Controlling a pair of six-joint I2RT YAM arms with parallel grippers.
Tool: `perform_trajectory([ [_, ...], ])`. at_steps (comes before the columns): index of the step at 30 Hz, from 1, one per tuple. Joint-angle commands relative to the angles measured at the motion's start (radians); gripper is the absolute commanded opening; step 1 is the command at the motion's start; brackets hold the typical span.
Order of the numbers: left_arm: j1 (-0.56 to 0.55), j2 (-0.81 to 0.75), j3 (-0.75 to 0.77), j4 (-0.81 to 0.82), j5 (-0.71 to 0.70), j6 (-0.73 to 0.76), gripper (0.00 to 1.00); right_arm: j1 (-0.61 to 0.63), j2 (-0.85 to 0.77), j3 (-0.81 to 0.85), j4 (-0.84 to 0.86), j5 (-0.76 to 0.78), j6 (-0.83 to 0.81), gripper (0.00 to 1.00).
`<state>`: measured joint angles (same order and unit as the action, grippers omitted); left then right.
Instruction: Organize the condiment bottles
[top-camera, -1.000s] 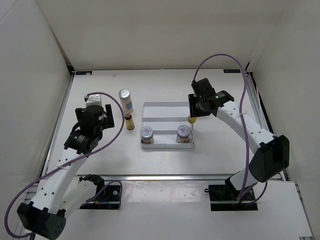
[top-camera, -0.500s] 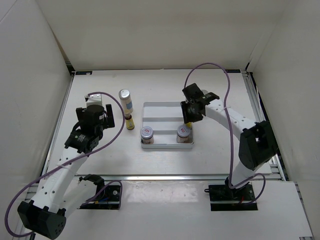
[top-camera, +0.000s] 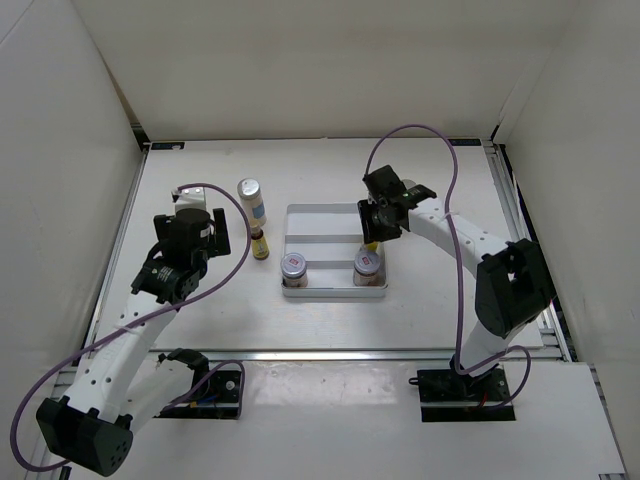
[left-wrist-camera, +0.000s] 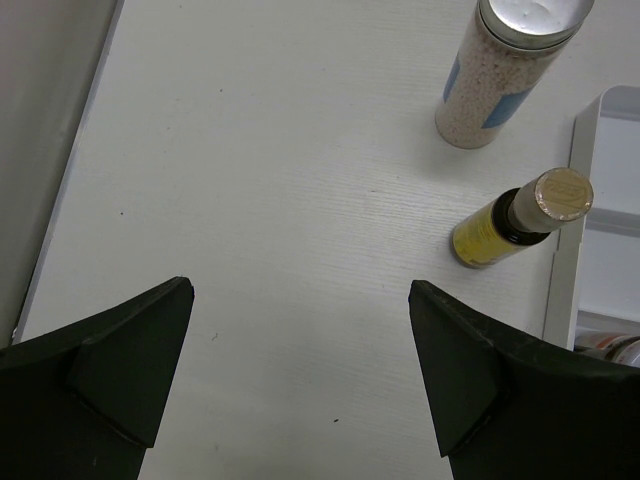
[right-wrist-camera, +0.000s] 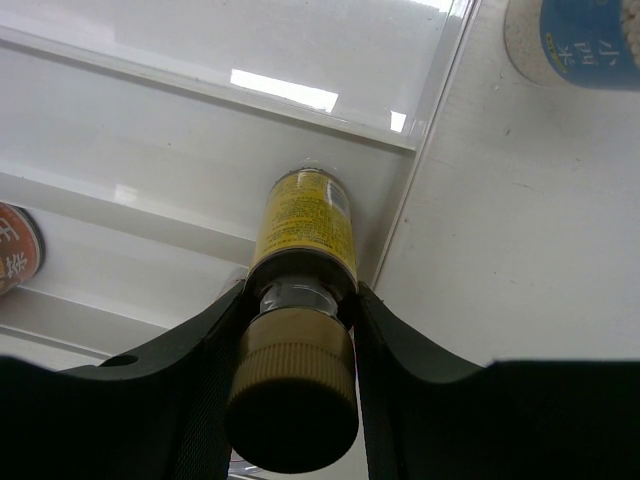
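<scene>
Top external and wrist views show us our left gripper spread wide over the matte table. Next stand a tall, grainy white bottle and a slim yellow bottle beside the glossy tray. Two squat metal-lidded jars sit in its near row. Our right gripper pinches a second yellow bottle below its ribbed cap, at the tray's right wall.

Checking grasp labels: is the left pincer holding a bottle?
No, the left pincer stands wide open and empty, with the yellow bottle well apart from it.
</scene>
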<state>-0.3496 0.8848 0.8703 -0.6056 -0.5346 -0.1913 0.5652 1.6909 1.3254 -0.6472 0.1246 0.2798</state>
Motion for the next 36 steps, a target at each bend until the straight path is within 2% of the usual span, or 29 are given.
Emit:
perform_trajectory([
  [1, 0.003, -0.007, 0.013, 0.007, 0.012, 0.004, 1.00, 0.007, 0.013, 0.009, 0.012, -0.022, -0.002, 0.14],
  [3, 0.003, -0.007, 0.013, 0.007, 0.012, 0.004, 1.00, 0.007, 0.013, 0.009, 0.012, -0.022, -0.002, 0.25],
  [6, 0.003, -0.007, 0.013, 0.007, 0.021, 0.004, 1.00, 0.007, 0.004, 0.009, 0.012, -0.011, -0.002, 0.36],
  [7, 0.003, -0.007, 0.013, 0.007, 0.021, 0.004, 1.00, 0.007, -0.005, 0.009, 0.012, -0.011, -0.002, 0.45],
  [9, 0.003, 0.003, 0.013, 0.007, 0.041, 0.004, 1.00, 0.007, -0.014, 0.009, -0.008, 0.000, -0.002, 0.52],
  [10, 0.003, 0.014, 0.013, 0.007, 0.041, 0.004, 1.00, 0.007, -0.014, 0.009, -0.008, 0.000, -0.002, 0.63],
  [12, 0.003, 0.023, 0.013, 0.007, 0.065, 0.004, 1.00, 0.016, -0.026, 0.035, -0.029, 0.017, -0.002, 0.75],
  [13, 0.003, 0.023, 0.013, 0.007, 0.083, 0.004, 1.00, 0.016, -0.040, 0.044, -0.041, 0.027, -0.002, 0.87],
  [16, 0.003, 0.046, 0.013, 0.016, 0.148, 0.004, 1.00, 0.016, -0.074, 0.092, -0.075, 0.040, -0.022, 1.00],
  [22, 0.003, 0.152, 0.073, 0.017, 0.352, -0.019, 1.00, 0.016, -0.174, 0.159, -0.114, 0.063, -0.044, 1.00],
  [27, 0.003, 0.297, 0.154, 0.026, 0.402, -0.051, 1.00, 0.016, -0.244, 0.149, -0.114, 0.053, -0.053, 1.00],
  [36, 0.003, 0.456, 0.216, 0.112, 0.423, -0.051, 1.00, 0.007, -0.323, 0.049, -0.123, 0.064, -0.064, 1.00],
])
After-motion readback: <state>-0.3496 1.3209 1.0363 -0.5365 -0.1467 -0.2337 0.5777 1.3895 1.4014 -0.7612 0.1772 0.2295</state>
